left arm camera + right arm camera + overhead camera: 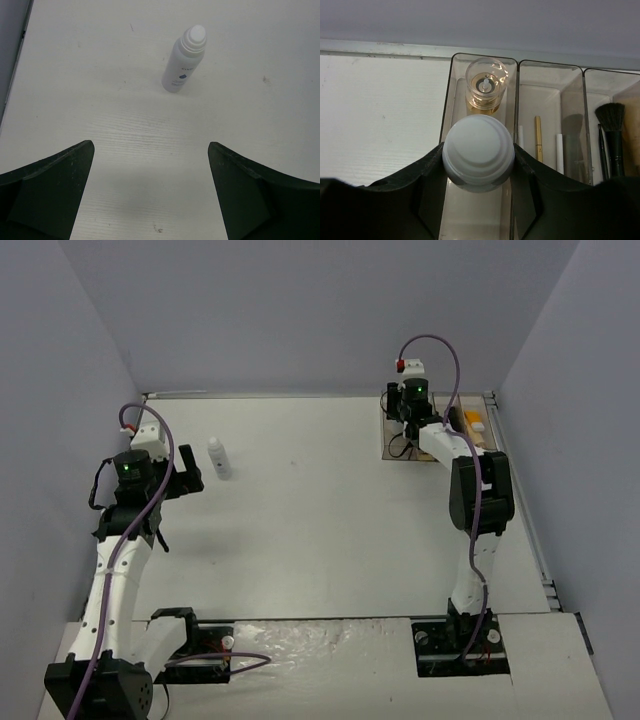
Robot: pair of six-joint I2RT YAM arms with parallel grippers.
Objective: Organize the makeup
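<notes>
**Obs:** Status on the right arm?

**Op:** My right gripper (478,162) is clamped on the held white bottle (478,150), with the jaws pressing its sides just under the cap. It hangs over the middle of the leftmost compartment of the smoky box (447,105). I can't tell whether its base has reached the floor.

**Obs:** Risks from here?

**Op:** First is the glass bottle (486,85) of tan liquid. It stands upright at the far end of that same compartment, just ahead. If I drift forward while lowering, I'd expect a knock and perhaps a spill. Second, the compartment is narrow and the bottle nearly fills its width. My fingers sit outside the bottle, so they could catch the outer wall or the divider and drag the box. Third, if I let go too high, the bottle probably topples.

**Obs:** Neighbours?

**Op:** The next compartment holds a gold pencil (538,137) lying lengthwise. A black brush (611,120) lies one compartment further over. Neither is in my path.

**Obs:** Left arm?

**Op:** My left gripper (150,195) is spread wide and empty above the table (320,530). It faces the second white bottle (184,62), which stands upright, well apart from the box. Nothing lies between them. The bottle is tall and slim, so a one-sided nudge from a finger would likely tip it.
</notes>
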